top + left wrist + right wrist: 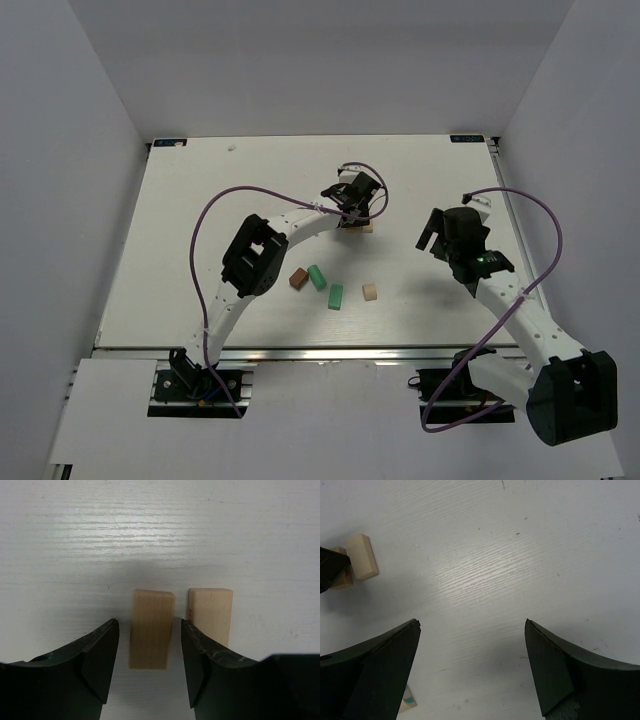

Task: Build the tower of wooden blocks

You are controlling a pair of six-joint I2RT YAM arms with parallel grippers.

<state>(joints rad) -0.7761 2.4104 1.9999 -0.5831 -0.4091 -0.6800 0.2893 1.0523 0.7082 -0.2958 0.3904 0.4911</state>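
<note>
The wood block tower (366,228) is barely begun. We see only two pale pieces lying flat, side by side on the counter (150,530), directly under the left end effector (149,623). Its jaws stand partly open and straddle one pale block (151,630) with a sliver of counter showing on either side, so nothing is gripped. The second pale block (210,612) lies just outside one finger, a narrow gap from the first. The right end effector (472,622) hangs spread wide over bare counter and holds nothing; the pair sits off to its upper left.

We judge these pieces light, rigid and smooth-faced: sturdy in themselves, but easily nudged or toppled once stacked. The long flat sides look like the best purchase, squeezed gently near the middle so the block stays level.

Only the left wrist view shows the clearance between fingers and block. Only the overhead view shows all the spare pieces, nearer the arm bases than either end effector: a brown block (298,279), a green block (317,276), another green block (336,296) and a tan block (369,291).
</note>
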